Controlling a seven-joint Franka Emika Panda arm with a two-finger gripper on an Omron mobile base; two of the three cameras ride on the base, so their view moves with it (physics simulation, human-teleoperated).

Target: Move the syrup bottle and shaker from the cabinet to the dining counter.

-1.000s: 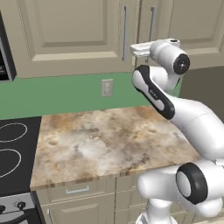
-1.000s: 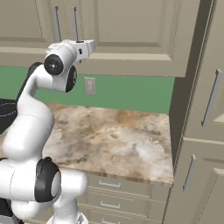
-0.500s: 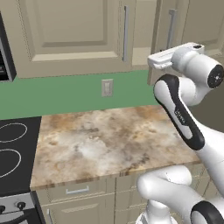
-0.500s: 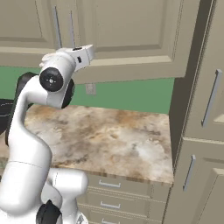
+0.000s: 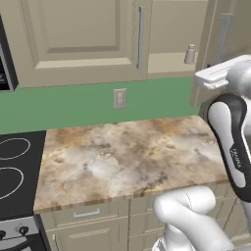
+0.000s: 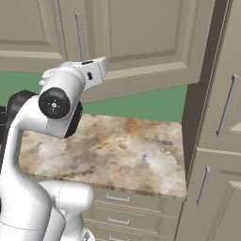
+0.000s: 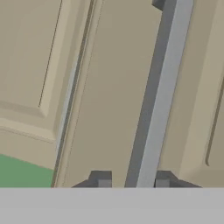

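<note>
Silver handle of the cabinet runs lengthwise between my gripper tips, jaws slightly parted around it; shaker sits inside, behind that handle.

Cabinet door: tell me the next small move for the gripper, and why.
Probably keep hold of the door handle and pull the door further open. In the hand view the silver bar runs between the two fingertips, and in the left base view the cabinet door is swung out enough to show the shaker on the shelf. The opening doesn't look wide enough to reach in yet.
</note>
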